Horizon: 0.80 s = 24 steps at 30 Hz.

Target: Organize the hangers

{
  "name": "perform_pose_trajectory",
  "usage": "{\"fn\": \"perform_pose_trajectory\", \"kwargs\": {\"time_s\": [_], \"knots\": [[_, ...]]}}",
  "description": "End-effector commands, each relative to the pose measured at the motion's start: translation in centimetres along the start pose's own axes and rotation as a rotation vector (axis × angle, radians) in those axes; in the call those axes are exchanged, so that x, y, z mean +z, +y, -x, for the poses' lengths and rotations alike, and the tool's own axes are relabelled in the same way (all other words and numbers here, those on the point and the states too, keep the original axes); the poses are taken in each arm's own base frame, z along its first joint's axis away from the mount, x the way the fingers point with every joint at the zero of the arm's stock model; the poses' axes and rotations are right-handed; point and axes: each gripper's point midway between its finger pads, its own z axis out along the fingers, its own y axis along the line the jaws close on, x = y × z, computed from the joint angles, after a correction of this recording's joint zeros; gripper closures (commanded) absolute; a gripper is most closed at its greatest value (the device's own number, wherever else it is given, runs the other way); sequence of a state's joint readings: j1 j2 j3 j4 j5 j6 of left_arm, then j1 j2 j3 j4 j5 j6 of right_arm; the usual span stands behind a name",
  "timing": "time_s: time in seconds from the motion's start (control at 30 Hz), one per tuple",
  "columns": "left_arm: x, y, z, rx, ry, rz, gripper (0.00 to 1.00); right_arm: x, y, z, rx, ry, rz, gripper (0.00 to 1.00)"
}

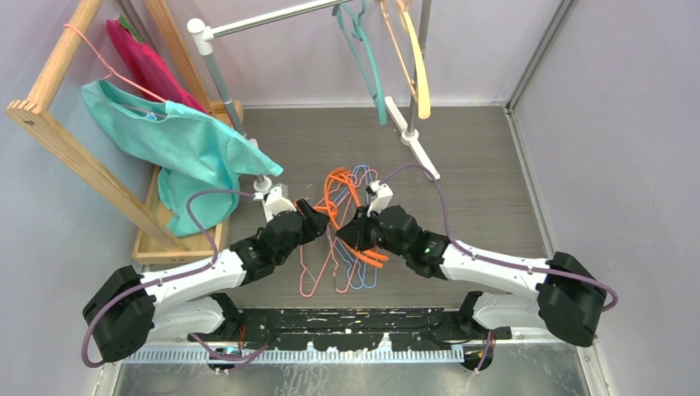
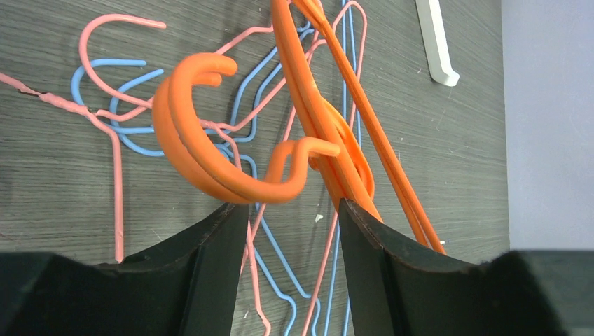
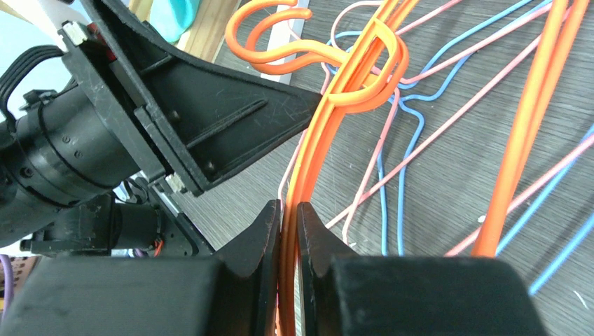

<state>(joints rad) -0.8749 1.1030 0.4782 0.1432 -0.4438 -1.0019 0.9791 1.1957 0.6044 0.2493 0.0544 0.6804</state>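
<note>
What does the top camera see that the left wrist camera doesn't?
Only the top view shows the rail with a teal hanger and a cream hanger on it, and the shirt. Only the left wrist view shows the left hand's fingers up close. Both show the orange hangers, the pink wire hangers, the blue wire hangers and the rail's white foot.

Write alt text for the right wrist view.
The right claw grips orange hangers by their arms; the left claw touches them near the hooks. Pink and blue wire hangers lie tangled on the grey table beneath.
</note>
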Motion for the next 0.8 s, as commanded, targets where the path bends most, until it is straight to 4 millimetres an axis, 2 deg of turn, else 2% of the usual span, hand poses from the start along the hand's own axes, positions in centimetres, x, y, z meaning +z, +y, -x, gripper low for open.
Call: {"fn": "perform_pose_trajectory", "kwargs": {"time_s": [0.0, 0.17, 0.27, 0.4, 0.6, 0.77], "knots": [[-0.7, -1.3, -1.1, 0.013, 0.059, -0.059, 0.48, -4.6, 10.1, 8.1, -0.042, -0.242, 0.332, 0.88], [-2.2, -1.1, -0.1, 0.012, 0.04, -0.066, 0.45, -4.6, 7.5, 8.5, -0.074, -0.274, 0.195, 0.89], [-3.3, -1.3, 1.0, -0.003, 0.014, -0.085, 0.4, -4.7, 7.4, 8.4, -0.063, -0.283, 0.202, 0.89], [-4.7, -1.9, 2.2, -0.055, -0.023, -0.138, 0.28, -4.8, 7.4, 8.4, -0.056, -0.294, 0.211, 0.89], [-6.0, -3.0, 3.1, -0.119, -0.04, -0.213, 0.26, -4.9, 7.2, 8.7, -0.052, -0.309, 0.204, 0.89], [-5.8, -1.9, 2.7, -0.103, -0.032, -0.162, 0.26, -5.4, 7.3, 9.4, -0.076, -0.33, 0.192, 0.89]]}}
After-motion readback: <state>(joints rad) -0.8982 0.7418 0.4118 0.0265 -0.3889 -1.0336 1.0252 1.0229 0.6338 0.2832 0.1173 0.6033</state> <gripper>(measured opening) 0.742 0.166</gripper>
